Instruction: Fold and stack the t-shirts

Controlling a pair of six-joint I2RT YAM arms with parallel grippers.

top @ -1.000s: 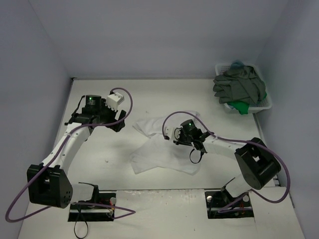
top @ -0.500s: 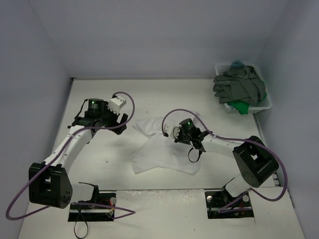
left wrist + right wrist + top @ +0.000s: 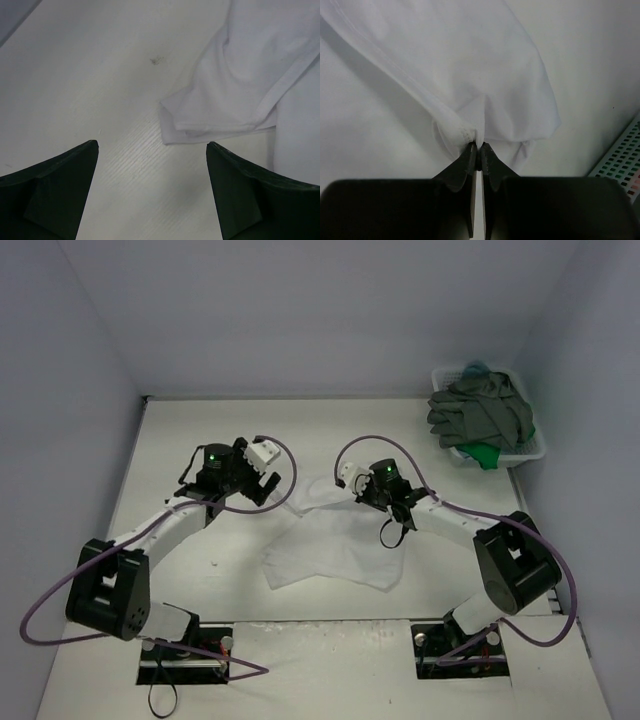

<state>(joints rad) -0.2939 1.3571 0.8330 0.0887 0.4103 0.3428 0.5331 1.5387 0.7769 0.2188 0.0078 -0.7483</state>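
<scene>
The white t-shirt point(image 3: 330, 545) lies on the table point(image 3: 320, 430), well to the left of the basket point(image 3: 525, 453) and nearer to the arm bases than it is. Compared with one second ago, the shirt's far part has been lifted a little where it is pinched. This was done by the right gripper point(image 3: 355, 483), which has been carried back. In the wrist view its fingers point(image 3: 467, 165) are seen pressed together on a gathered fold of the fabric. The left gripper point(image 3: 268, 482) has been brought in from the side away from the basket. Its fingers point(image 3: 55, 190) are held wide apart with nothing between them, and the folded sleeve point(image 3: 215, 115) lies just ahead. It is judged that the shirt is being spread flat — no fold is made yet. The long axis of the shirt runs from near to far, leaning a little toward the basket's side. The pinched end points away from the bases, and the sleeve points away from the basket.
</scene>
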